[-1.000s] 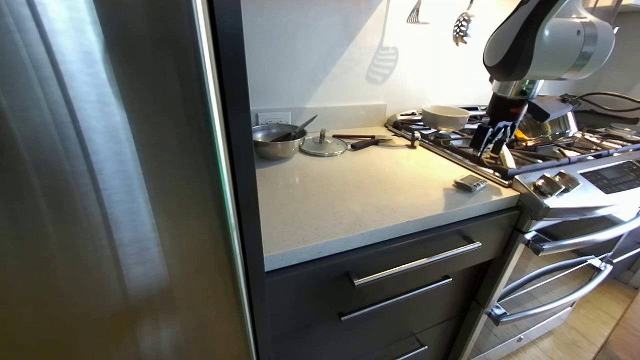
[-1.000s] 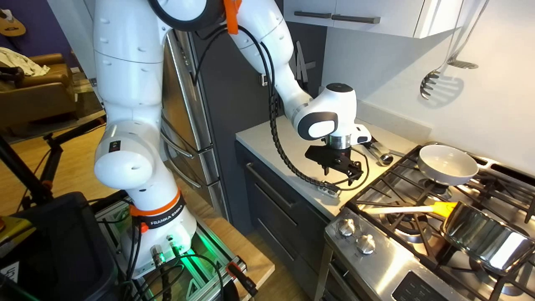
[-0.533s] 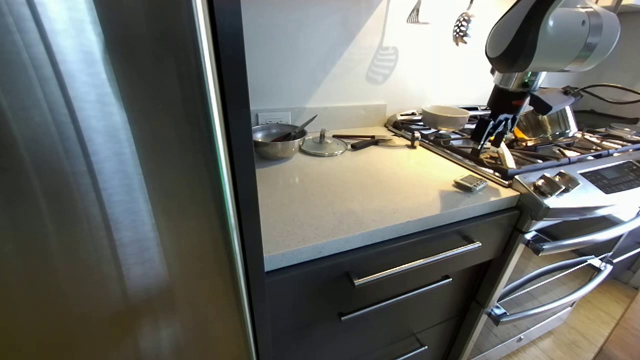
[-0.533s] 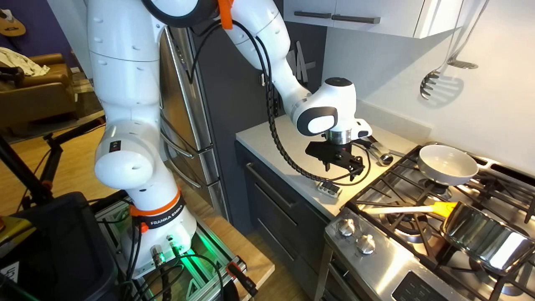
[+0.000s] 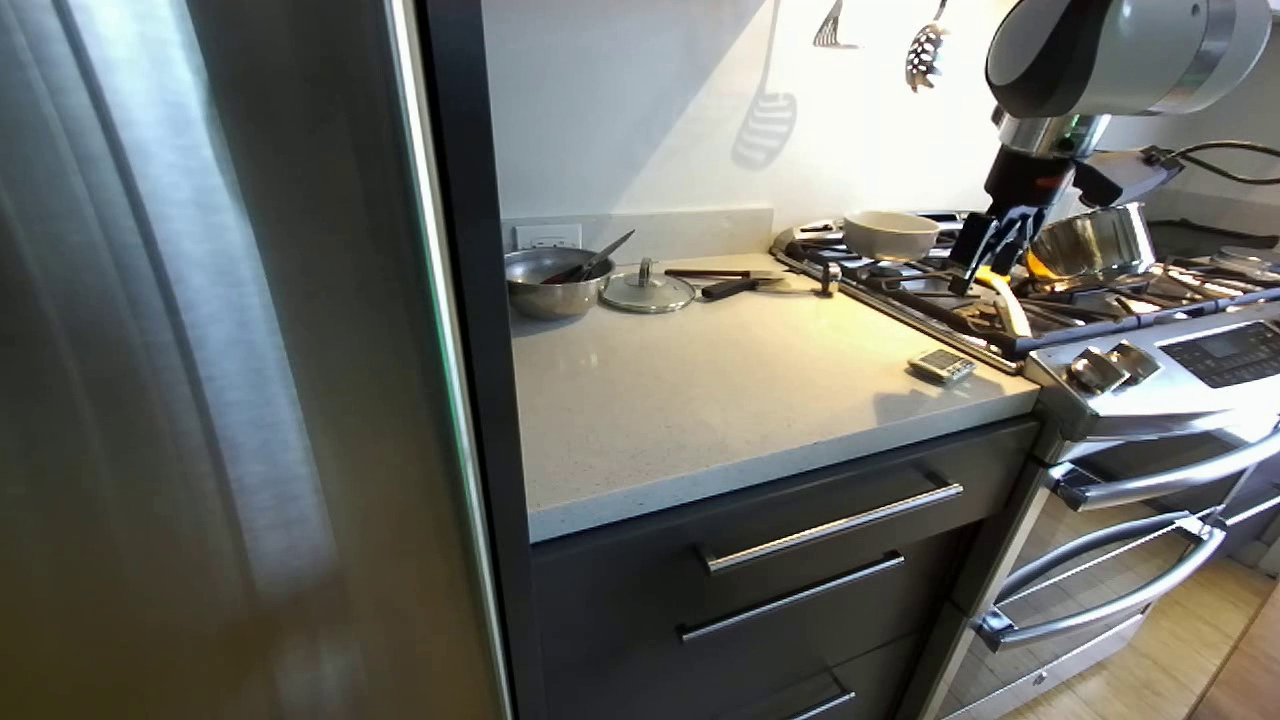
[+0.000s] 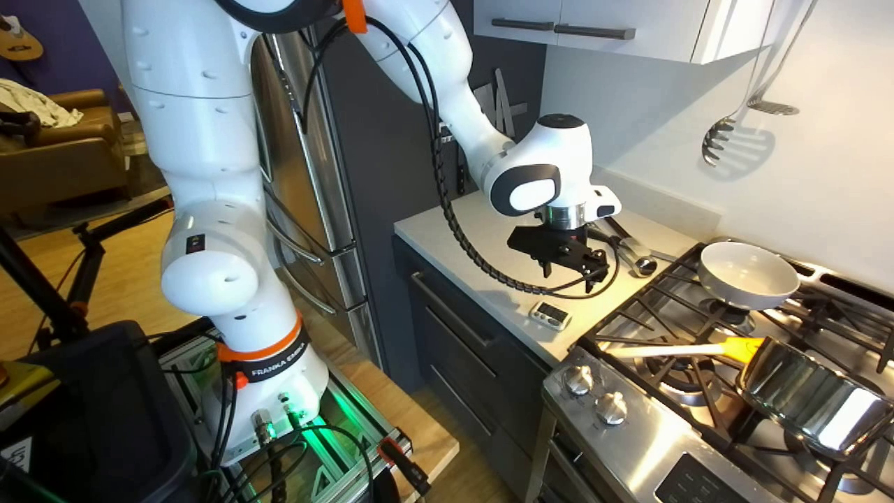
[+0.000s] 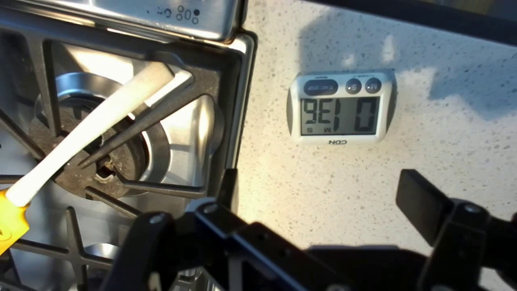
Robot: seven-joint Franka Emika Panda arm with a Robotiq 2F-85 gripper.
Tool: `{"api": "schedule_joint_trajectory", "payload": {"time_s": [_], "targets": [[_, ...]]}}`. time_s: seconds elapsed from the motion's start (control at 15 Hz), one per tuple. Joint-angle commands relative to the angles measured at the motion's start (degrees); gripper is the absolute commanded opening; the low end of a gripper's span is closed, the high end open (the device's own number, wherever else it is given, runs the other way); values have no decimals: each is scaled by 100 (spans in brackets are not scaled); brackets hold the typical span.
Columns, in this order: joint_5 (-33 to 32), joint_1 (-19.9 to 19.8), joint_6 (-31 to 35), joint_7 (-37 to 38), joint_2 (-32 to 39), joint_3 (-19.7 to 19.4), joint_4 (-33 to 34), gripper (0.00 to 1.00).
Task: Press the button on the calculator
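The calculator is a small white-and-grey slab with a digit display [image 7: 339, 116], lying flat on the counter near the stove edge. It has a wide dark button [image 7: 321, 87] and two small round buttons [image 7: 363, 86] along one side; its picture stands upside down in the wrist view. It also shows in both exterior views [image 5: 941, 366] [image 6: 550, 315]. My gripper [image 7: 317, 190] is open, with nothing between its fingers. In both exterior views the gripper [image 5: 985, 275] [image 6: 569, 278] hangs well above the counter, apart from the calculator.
The gas stove [image 6: 670, 384] adjoins the counter [image 5: 700, 400]. On it stand a white bowl [image 6: 747, 276] and a steel pot [image 6: 810, 398] with a yellow-headed spatula [image 6: 670, 351]. A metal bowl [image 5: 555, 295], a glass lid [image 5: 648, 291] and knives [image 5: 735, 288] lie at the back.
The arm and gripper have risen. The cable that partly covered the calculator has lifted off it in view. The calculator has not moved.
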Motion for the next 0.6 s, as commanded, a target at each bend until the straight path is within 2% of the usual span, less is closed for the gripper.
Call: {"api": "schedule_joint_trajectory", "payload": {"time_s": [0.0,0.53], "targets": [[-206,221,-172,136,-419,-228,-293,100],[-343,481,-234,283,-822,-421,-460,100]]}}
